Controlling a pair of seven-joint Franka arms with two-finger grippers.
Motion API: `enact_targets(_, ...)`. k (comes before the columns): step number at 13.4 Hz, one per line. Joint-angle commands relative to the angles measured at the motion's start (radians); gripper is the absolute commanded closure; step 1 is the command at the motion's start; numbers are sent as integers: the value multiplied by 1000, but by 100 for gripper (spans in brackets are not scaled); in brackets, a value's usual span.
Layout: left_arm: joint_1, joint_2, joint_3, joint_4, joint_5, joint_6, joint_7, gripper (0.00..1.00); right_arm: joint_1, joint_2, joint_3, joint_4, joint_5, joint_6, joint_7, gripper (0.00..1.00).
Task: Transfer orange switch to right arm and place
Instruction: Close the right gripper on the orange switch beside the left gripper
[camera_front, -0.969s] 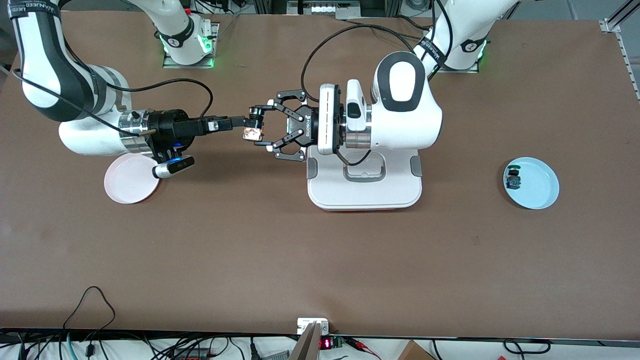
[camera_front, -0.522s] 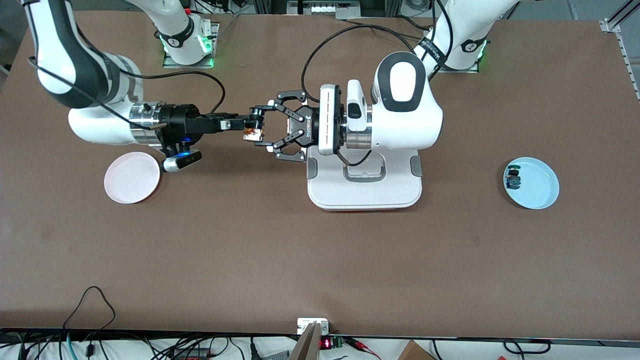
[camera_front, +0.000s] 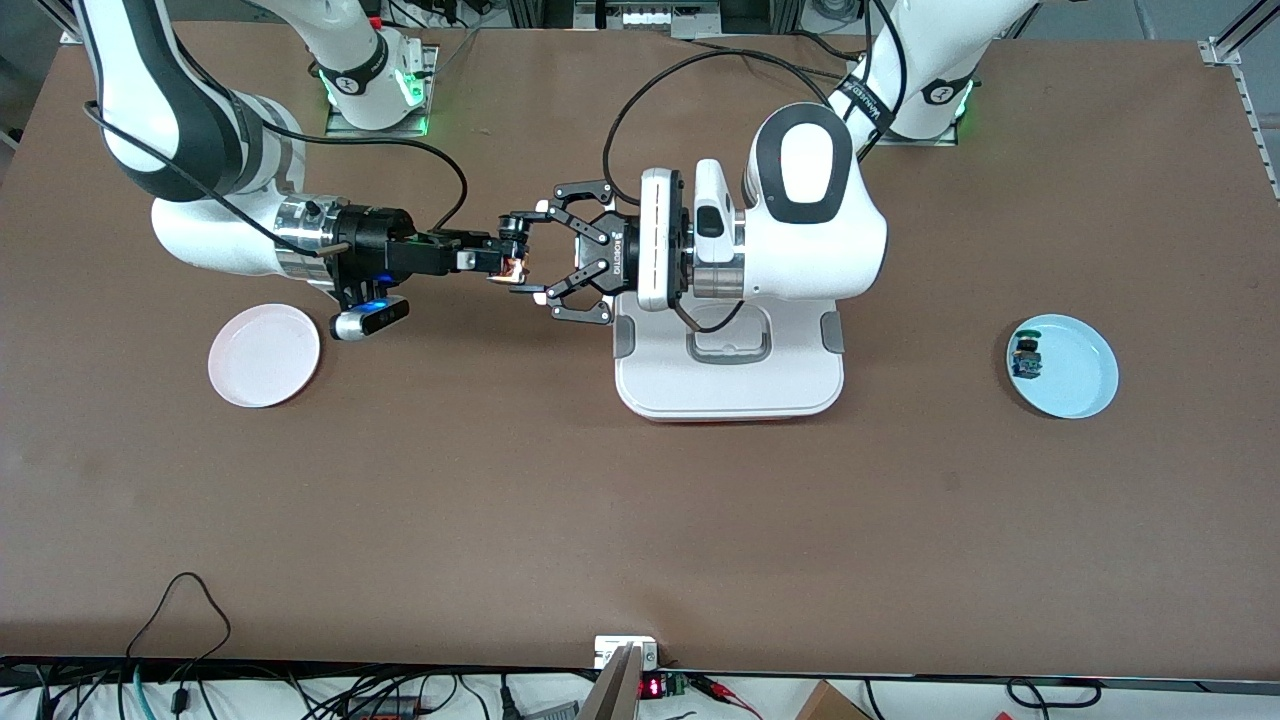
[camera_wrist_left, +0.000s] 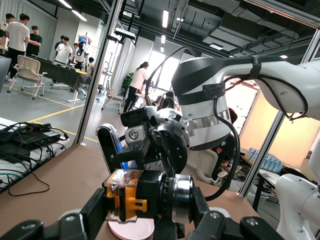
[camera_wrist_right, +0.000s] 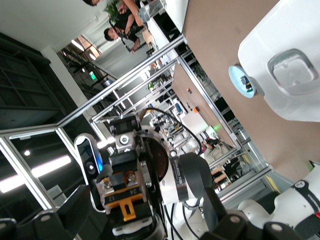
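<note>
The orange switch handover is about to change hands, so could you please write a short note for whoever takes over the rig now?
Left claw: shut on the orange switch, held up over the table.
Right claw: open, fingers either side of the switch, not yet closed.
Done: switch picked up and presented, and the right claw is lined up on it.
Left: close the right claw, open the left claw, place the switch. The pink plate at the right arm's end looks the likely spot.

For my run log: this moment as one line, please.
handover | left gripper: holds orange switch over table | right gripper: open, flanking it | placed: no
</note>
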Motion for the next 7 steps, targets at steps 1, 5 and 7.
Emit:
enact_targets(1, -2, -8, 2, 7, -27, 8, 5, 100, -1, -49, 5, -33, 24, 23, 6, 3)
enact_targets(5, 0, -9, 1, 7, -27, 8, 5, 100, 1, -55, 17, -33, 24, 17, 8, 3)
enact_targets(7, 1, -9, 2, 7, -27, 8, 5, 100, 1, -55, 19, -33, 24, 14, 8, 3)
